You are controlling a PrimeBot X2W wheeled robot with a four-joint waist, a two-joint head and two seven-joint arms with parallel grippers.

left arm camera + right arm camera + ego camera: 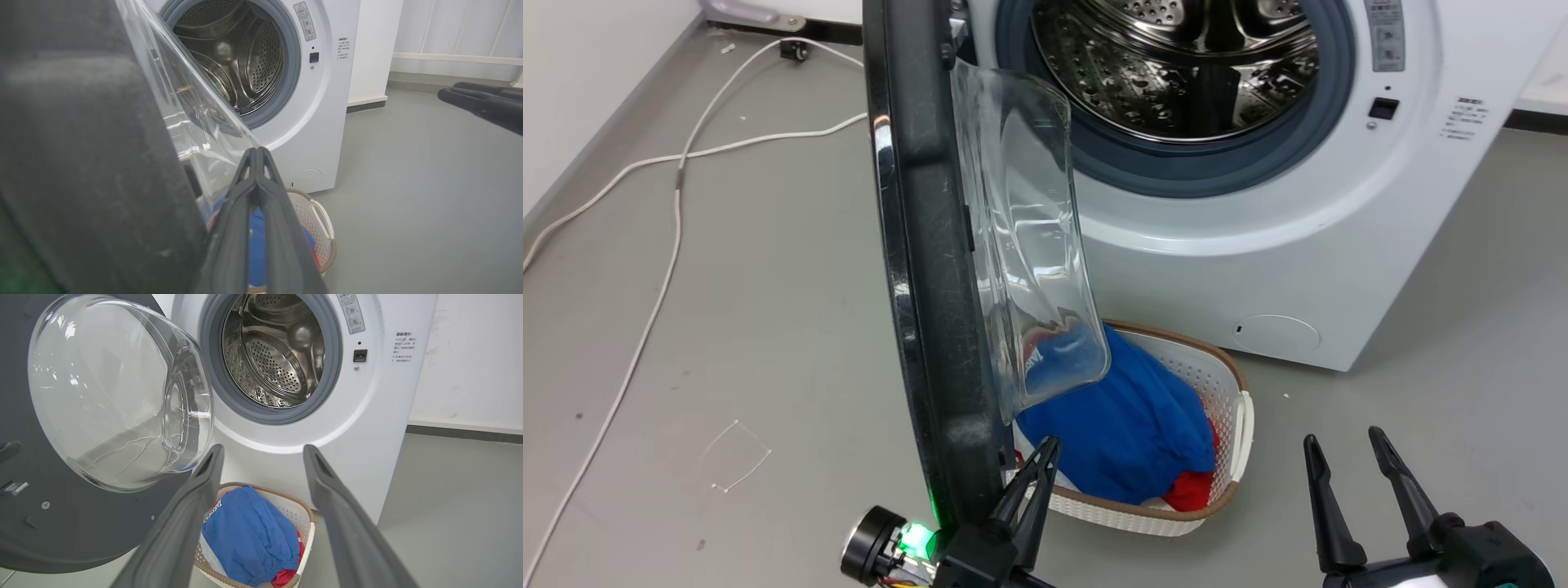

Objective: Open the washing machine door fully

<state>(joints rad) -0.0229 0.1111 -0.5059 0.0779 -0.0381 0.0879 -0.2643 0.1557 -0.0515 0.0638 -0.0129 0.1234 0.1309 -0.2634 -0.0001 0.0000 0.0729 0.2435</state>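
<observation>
On the washer's left-hand side, the washing machine door (931,269) stands swung out on its hinge, roughly square to the machine's front and edge-on in the head view. Its clear glass bowl (1029,245) bulges toward the open drum (1176,65).

The left gripper (1049,445) has its two fingers pressed together with nothing between them. It sits low beside the door's dark inner face, just under the bowl. Whether it actually touches the door cannot be told. The right gripper (1343,438) is spread wide and empty, well apart from the door over bare floor.

As a judgement, the latch step is over and the step in hand is the last part of the swing. The next move calls for the closed left fingers to bear on the inner face and push it away toward the robot's left. They should follow the arc around the hinge and stay off the glass and the basket (1241,425).

That white basket sits on the floor just in front of the washing machine (1258,269), partly under the door's lower edge. It holds a blue garment (1127,433) over a red one (1192,490).

By count there is one door with one bowl, one machine, one drum, and one small round flap (1274,335). There are also one basket, two garments told apart by colour, and two grippers.
</observation>
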